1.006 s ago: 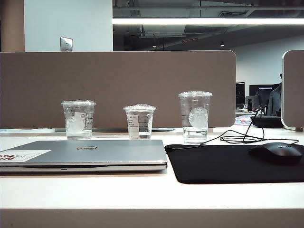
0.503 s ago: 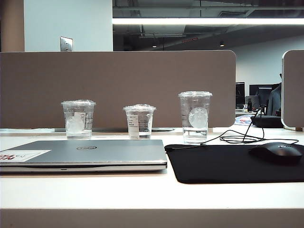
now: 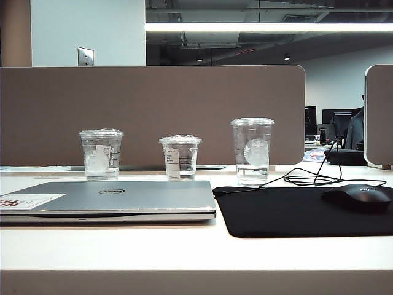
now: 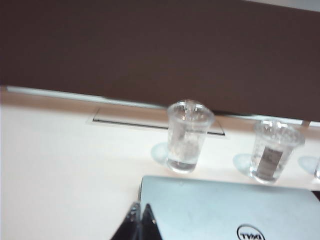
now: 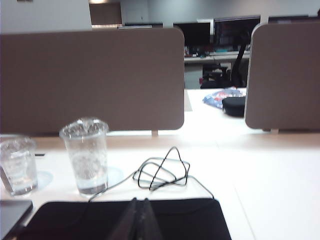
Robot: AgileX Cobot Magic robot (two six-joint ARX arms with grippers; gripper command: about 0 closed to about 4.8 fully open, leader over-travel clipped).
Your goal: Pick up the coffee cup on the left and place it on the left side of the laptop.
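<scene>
The coffee cup [image 3: 101, 154], clear plastic with a lid and a frosted patch, stands upright at the back left of the desk, behind the closed silver laptop [image 3: 116, 200]. In the left wrist view the coffee cup [image 4: 188, 136] stands just beyond the laptop [image 4: 225, 210], whose left edge shows at my left gripper [image 4: 141, 207], shut and empty. My right gripper [image 5: 140, 202] is shut and empty too, hovering over the black mouse mat [image 5: 125, 220]. Neither gripper shows in the exterior view.
A shorter labelled cup [image 3: 180, 157] stands mid-desk and the tallest cup [image 3: 252, 151] beside the mouse mat [image 3: 301, 209]. A black mouse [image 3: 358, 198] and its coiled cable [image 3: 307, 179] lie on the right. A brown partition [image 3: 153, 114] backs the desk.
Nothing has moved in the exterior view; cups, laptop and mouse stand as before.
</scene>
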